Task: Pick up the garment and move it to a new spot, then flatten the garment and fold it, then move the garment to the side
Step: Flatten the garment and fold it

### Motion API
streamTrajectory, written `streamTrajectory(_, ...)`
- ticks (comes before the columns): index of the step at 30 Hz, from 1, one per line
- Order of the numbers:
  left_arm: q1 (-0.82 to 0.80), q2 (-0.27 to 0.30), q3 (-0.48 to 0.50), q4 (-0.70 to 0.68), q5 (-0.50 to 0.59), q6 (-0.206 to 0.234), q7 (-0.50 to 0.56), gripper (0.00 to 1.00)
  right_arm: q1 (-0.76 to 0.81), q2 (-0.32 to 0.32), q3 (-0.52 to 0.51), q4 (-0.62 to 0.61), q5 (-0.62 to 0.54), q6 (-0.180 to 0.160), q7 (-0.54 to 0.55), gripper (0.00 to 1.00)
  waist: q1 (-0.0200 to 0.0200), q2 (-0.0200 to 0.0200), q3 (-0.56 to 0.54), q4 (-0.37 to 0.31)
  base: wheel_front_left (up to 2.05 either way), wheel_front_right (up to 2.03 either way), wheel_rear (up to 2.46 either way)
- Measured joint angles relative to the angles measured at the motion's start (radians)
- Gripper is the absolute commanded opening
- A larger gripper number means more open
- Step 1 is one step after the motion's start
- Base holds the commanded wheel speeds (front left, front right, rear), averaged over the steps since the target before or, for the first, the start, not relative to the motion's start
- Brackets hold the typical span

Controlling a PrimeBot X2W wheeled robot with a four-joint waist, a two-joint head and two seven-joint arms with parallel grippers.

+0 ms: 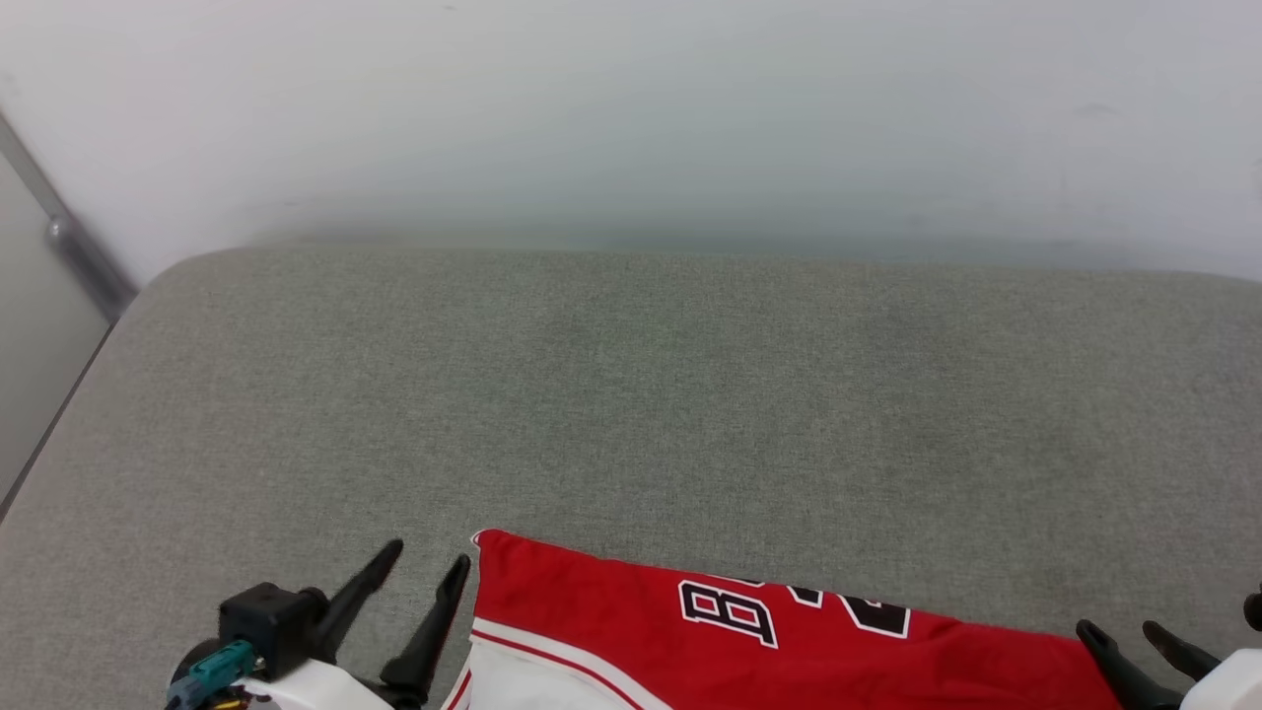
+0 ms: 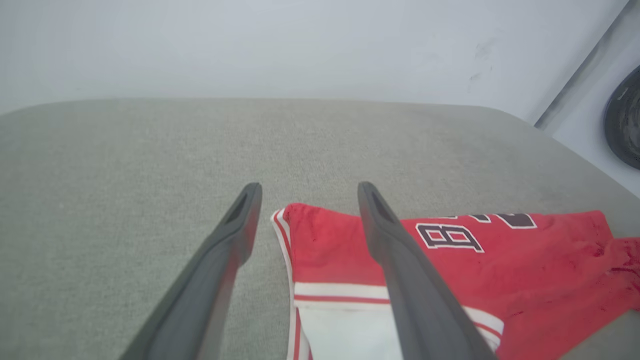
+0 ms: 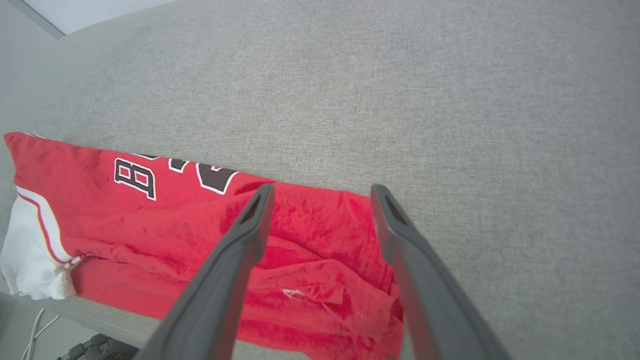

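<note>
Red garment (image 1: 611, 611) between open left claw (image 1: 428, 554) and right claw (image 1: 1118, 627)

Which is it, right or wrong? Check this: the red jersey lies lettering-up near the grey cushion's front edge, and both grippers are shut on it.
Wrong on one count: both wrist views show the fingers spread, clamping nothing, so the left gripper and right gripper are open by the garment. The rest stands: it lies lettering-up near the front edge of the grey cushion.
</note>
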Motion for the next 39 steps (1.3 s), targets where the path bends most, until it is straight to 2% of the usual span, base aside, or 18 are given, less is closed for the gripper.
streamTrajectory(3, 0.005, -0.018, 0.06, -0.015, 0.061, 0.051, -0.076, 1.0, 0.019, 0.042, -0.048, -0.027, -0.007, 0.0, 0.012, 1.0, 0.0, 0.0, -0.007, 0.004, 0.0, 0.0, 0.0)
streamTrajectory(7, 0.042, -0.073, 0.154, -0.058, 0.158, 0.097, -0.089, 1.0, 0.045, 0.104, -0.109, -0.029, -0.042, 0.0, 0.04, 1.0, 0.0001, 0.0, -0.006, 0.013, 0.0, 0.0, 0.0)
streamTrajectory(11, 0.099, -0.157, 0.277, -0.125, 0.295, 0.106, -0.09, 1.0, 0.055, 0.174, -0.181, -0.003, -0.088, 0.0, 0.065, 1.0, 0.0001, 0.0, 0.0, 0.022, 0.0, 0.0, 0.0)
streamTrajectory(13, 0.15, -0.223, 0.356, -0.162, 0.331, 0.104, -0.091, 1.0, 0.057, 0.219, -0.222, 0.012, -0.099, 0.0, 0.07, 1.0, 0.0001, 0.0, 0.003, 0.027, 0.0, 0.0, 0.0)
streamTrajectory(19, 0.225, -0.319, 0.468, -0.182, 0.475, -0.007, -0.092, 1.0, 0.058, 0.269, -0.291, 0.059, -0.129, 0.0, 0.083, 1.0, 0.0001, 0.0, 0.025, 0.049, 0.0, 0.0, 0.0)
streamTrajectory(26, 0.226, -0.417, 0.539, -0.133, 0.565, -0.135, -0.092, 1.0, 0.031, 0.283, -0.318, 0.157, -0.145, 0.0, 0.112, 1.0, 0.0001, 0.0, 0.054, 0.067, 0.0, 0.0, 0.0)
streamTrajectory(32, 0.207, -0.458, 0.56, -0.113, 0.597, -0.176, -0.092, 1.0, 0.005, 0.285, -0.299, 0.233, -0.139, 0.0, 0.115, 1.0, 0.0001, 0.0, 0.075, 0.08, 0.0, 0.0, 0.0)
streamTrajectory(39, 0.198, -0.463, 0.575, -0.107, 0.613, -0.188, -0.092, 1.0, 0.001, 0.272, -0.227, 0.277, -0.101, -0.004, 0.103, 1.0, 0.0001, 0.0, 0.091, 0.087, 0.0, 0.0, 0.0)
